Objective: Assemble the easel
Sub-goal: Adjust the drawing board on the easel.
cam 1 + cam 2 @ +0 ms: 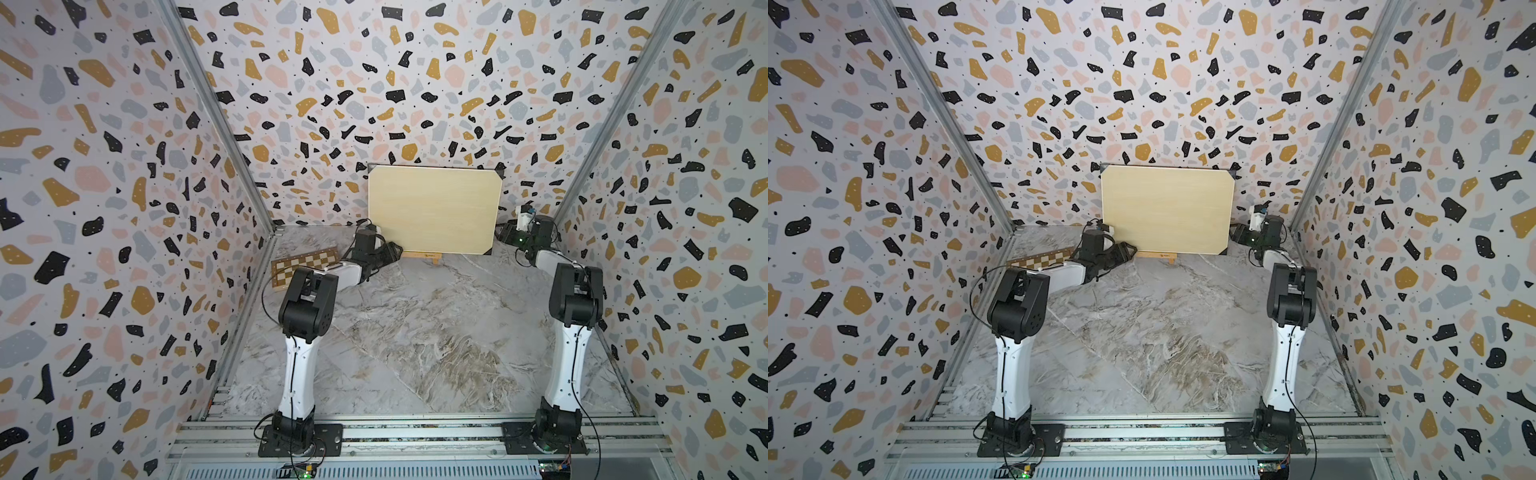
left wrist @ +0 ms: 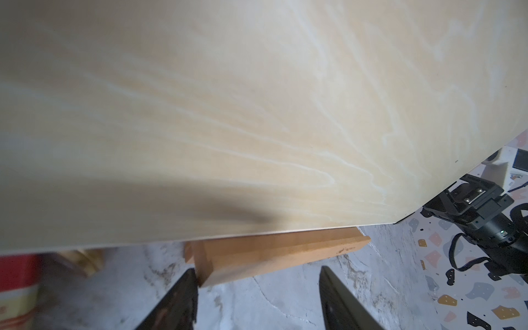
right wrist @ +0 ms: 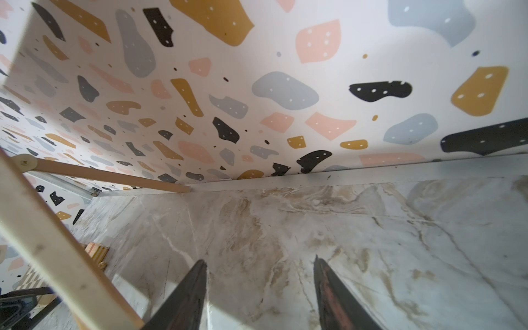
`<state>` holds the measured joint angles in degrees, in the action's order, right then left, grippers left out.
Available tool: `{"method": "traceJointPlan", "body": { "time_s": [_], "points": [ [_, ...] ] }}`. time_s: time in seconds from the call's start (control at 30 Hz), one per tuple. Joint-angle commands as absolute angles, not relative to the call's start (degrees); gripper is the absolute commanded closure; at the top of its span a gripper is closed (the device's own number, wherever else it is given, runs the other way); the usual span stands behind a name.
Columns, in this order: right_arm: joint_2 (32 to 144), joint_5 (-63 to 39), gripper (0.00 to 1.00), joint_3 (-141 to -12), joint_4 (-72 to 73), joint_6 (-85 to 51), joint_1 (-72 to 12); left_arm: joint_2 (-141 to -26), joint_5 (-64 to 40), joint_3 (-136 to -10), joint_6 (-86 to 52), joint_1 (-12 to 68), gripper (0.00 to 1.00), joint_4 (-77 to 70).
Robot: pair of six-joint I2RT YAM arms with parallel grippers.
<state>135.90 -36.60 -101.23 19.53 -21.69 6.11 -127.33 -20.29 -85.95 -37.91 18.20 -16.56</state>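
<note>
The easel stands at the back wall, mostly hidden behind a large pale board [image 1: 434,208] that rests on it. Its orange-brown ledge bar [image 1: 419,254] [image 1: 1154,254] shows under the board's lower edge. In the left wrist view the ledge bar [image 2: 274,251] lies just ahead of my left gripper [image 2: 258,270], which is open, with one fingertip [image 2: 191,281] close to the bar's end. In a top view the left gripper [image 1: 392,250] sits at the board's lower left corner. My right gripper [image 3: 260,261] is open over bare table behind the board's right edge [image 1: 500,232]. A thin rear slat [image 3: 114,177] reaches the floor there.
A wooden chessboard [image 1: 305,266] lies flat at the back left, next to the left forearm. A blurred red and yellow thing [image 2: 17,271] shows at the edge of the left wrist view. Patterned walls close in on three sides, and the arm bases stand on the front rail [image 1: 415,432].
</note>
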Motion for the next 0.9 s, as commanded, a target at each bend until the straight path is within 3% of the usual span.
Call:
{"method": "traceJointPlan", "body": {
  "time_s": [0.0, 0.87],
  "points": [
    [131.6, -39.5, 0.39, -99.5, 22.9, -22.9, 3.6, -127.7, -23.8, -87.7, -36.9, 20.4, 0.35, -19.1],
    [133.7, -38.1, 0.38, -99.0, 20.7, -22.5, 2.9, -126.1, -23.5, -87.7, -35.5, 21.3, 0.34, -17.0]
  ]
}}
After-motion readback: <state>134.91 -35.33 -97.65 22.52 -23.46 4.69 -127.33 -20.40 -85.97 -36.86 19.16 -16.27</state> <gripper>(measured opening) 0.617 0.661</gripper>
